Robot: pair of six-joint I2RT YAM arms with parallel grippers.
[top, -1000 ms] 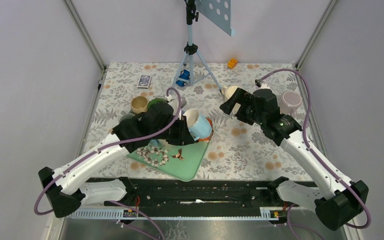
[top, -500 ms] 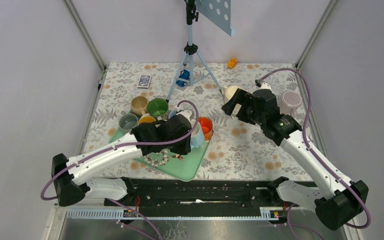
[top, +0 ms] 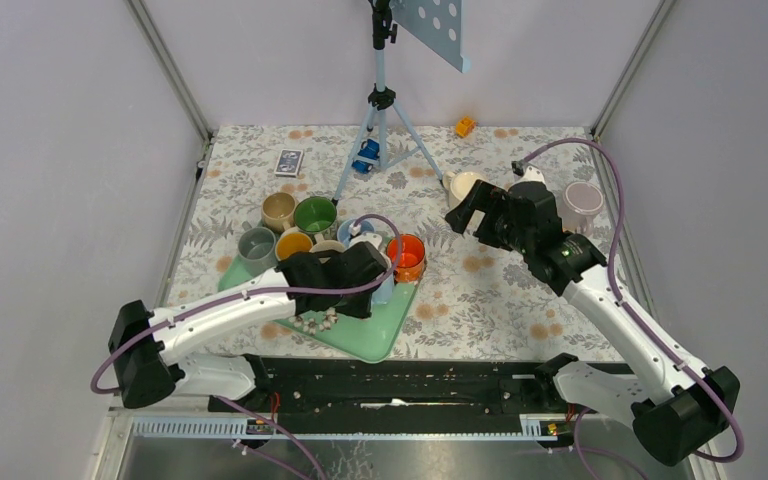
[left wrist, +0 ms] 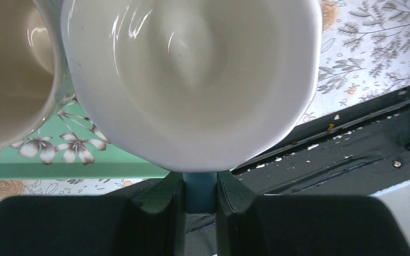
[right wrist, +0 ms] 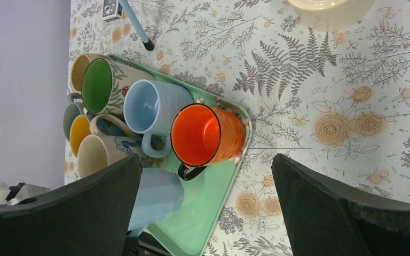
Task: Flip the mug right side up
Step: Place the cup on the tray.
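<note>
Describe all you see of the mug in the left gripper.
The mug is pale blue outside, glossy white inside, seemingly ceramic, with a faceted rim. It is empty, mouth toward the wrist camera. The left gripper is shut on its blue handle. It is over the green tray, beside a cream mug.

No readable text, labels, or numbers
</note>
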